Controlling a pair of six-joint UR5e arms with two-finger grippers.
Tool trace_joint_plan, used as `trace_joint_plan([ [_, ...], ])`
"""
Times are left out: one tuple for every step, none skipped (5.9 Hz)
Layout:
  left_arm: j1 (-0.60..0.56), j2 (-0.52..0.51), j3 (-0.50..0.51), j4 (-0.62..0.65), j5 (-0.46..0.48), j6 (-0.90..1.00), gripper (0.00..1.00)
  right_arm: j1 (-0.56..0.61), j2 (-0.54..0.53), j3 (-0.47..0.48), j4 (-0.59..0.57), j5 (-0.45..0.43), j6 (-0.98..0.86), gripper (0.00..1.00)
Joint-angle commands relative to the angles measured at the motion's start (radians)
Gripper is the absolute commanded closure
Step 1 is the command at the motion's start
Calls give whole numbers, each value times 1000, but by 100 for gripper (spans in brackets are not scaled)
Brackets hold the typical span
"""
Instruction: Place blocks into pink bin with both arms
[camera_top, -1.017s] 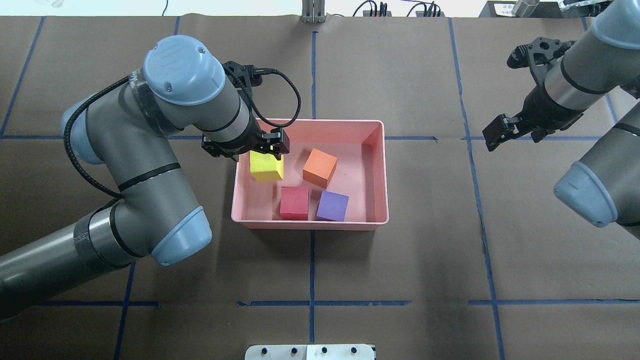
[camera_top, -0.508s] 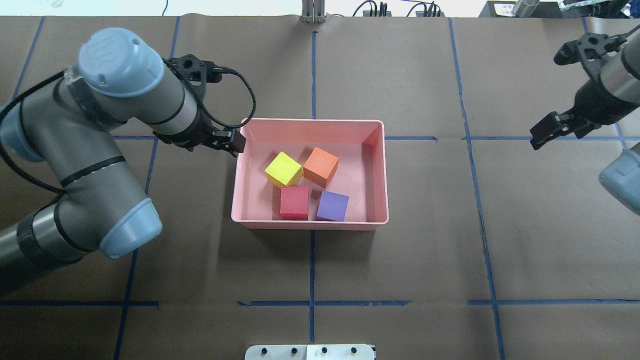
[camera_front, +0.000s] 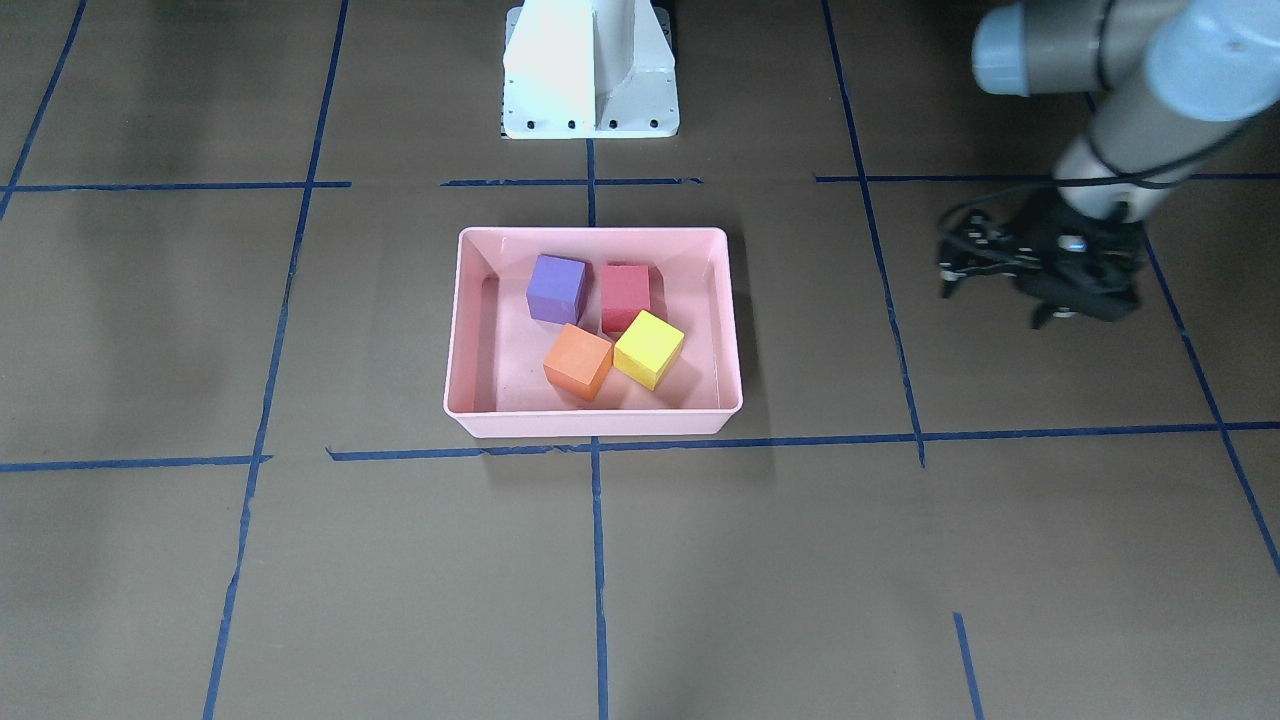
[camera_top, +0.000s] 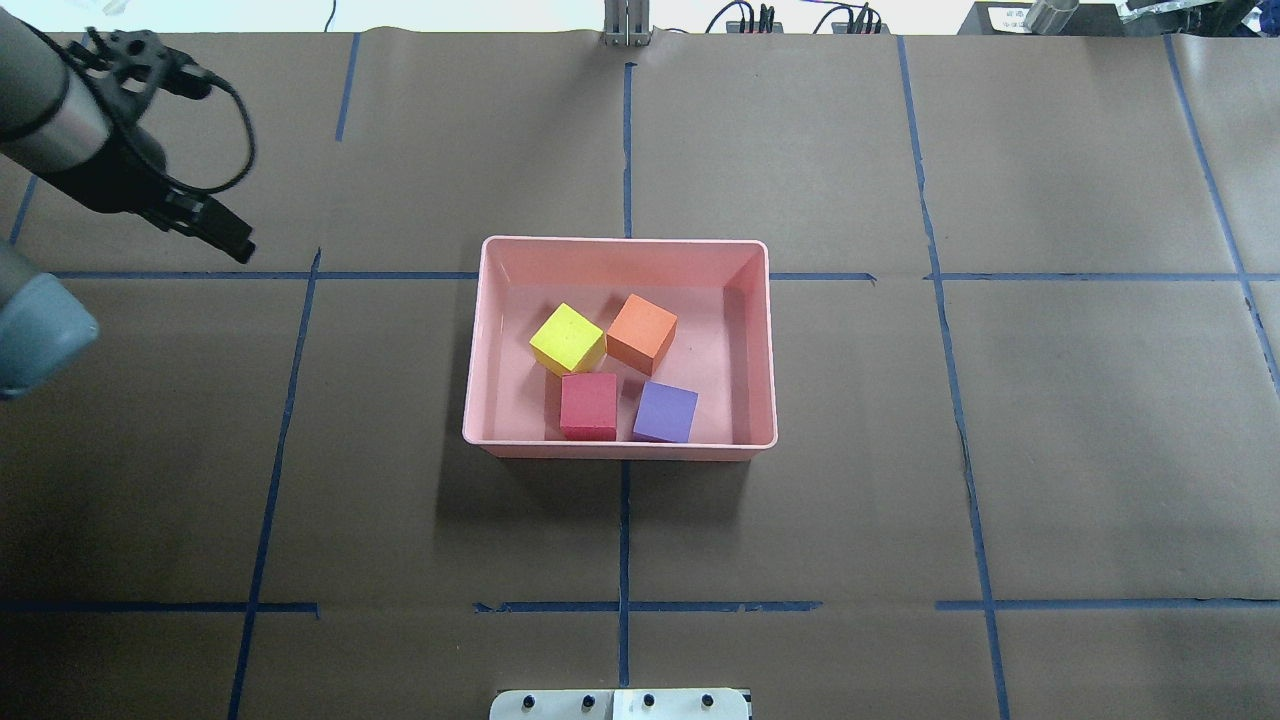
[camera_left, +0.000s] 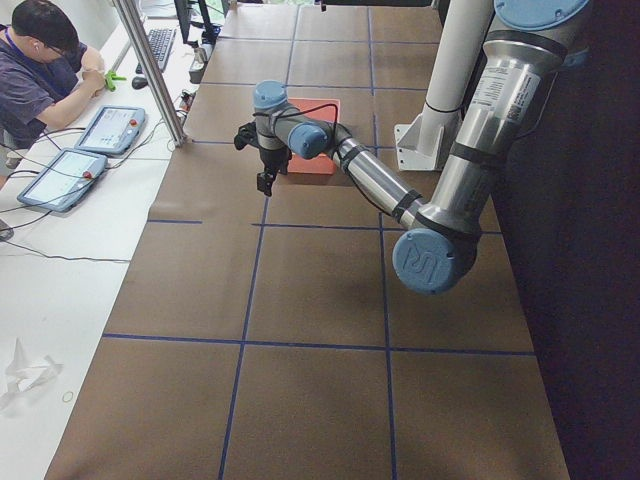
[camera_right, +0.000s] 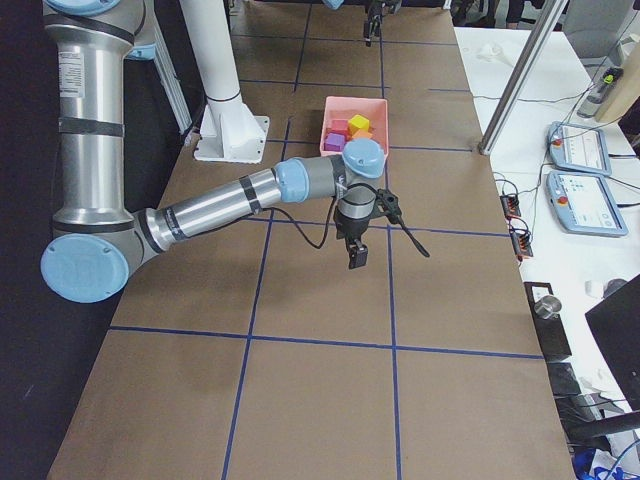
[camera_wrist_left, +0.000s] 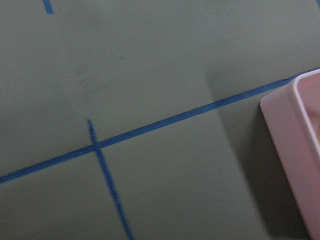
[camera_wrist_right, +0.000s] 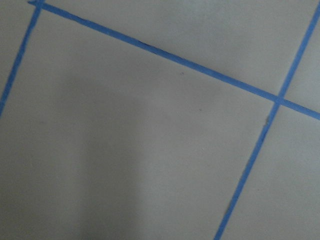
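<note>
The pink bin sits mid-table and holds all four blocks: yellow-green, orange, pink-red and purple. They also show in the front view: purple, pink-red, orange, yellow-green. My left gripper hangs empty and open over bare table, far to the left of the bin. A corner of the bin shows in the left wrist view. My right gripper shows only in the exterior right view, away from the bin. It is open.
Brown paper with blue tape lines covers the table. The white pedestal base stands behind the bin. An operator sits at a side desk with tablets, and a metal post stands at the table's far edge.
My left gripper let go of the yellow-green block in the bin and pulled far back to the left. My right arm withdrew out of the overhead view. The yellow-green block settled beside the orange one.
</note>
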Motion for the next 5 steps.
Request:
trace_joint_plan([
  [-218, 144, 41, 5, -88, 289, 0, 201, -106, -90, 1, 43, -285, 0],
  [-322, 221, 105, -2, -97, 360, 0, 269, -144, -110, 1, 51, -298, 0],
  [-393, 281, 164, -1, -123, 383, 0, 285, -147, -107, -1, 49, -216, 1],
  [-434, 332, 159, -10, -125, 385, 0, 284, -146, -107, 2, 48, -105, 0],
  [-439, 393, 135, -10, -125, 385, 0, 282, -144, -109, 2, 49, -113, 0],
])
